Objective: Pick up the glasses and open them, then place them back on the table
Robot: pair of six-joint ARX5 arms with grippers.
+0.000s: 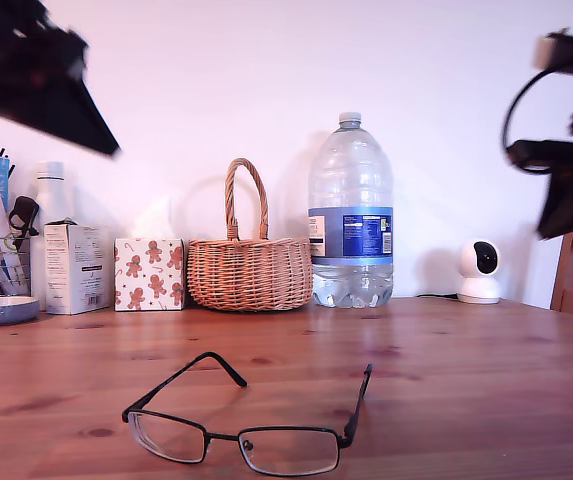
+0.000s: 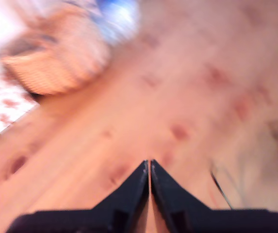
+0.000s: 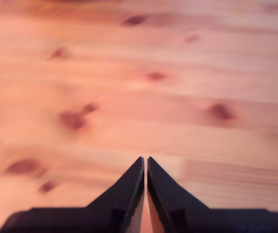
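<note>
Across the reddish tabletop (image 1: 486, 370), near its front edge in the exterior view, you have the glasses (image 1: 246, 430) lying open, temples spread toward the basket (image 1: 250, 270). They look light, thin and easily bent; take the frame, not the lenses. My first gripper (image 2: 149, 167) and my second gripper (image 3: 145, 164) are both closed, holding nothing.

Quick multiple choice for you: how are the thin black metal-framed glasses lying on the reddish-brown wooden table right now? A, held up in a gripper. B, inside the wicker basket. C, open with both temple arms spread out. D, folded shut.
C: the thin black metal-framed glasses rest on the reddish-brown wooden table with both temple arms spread back toward the woven wicker basket, apart from it, and no gripper touches them.
</note>
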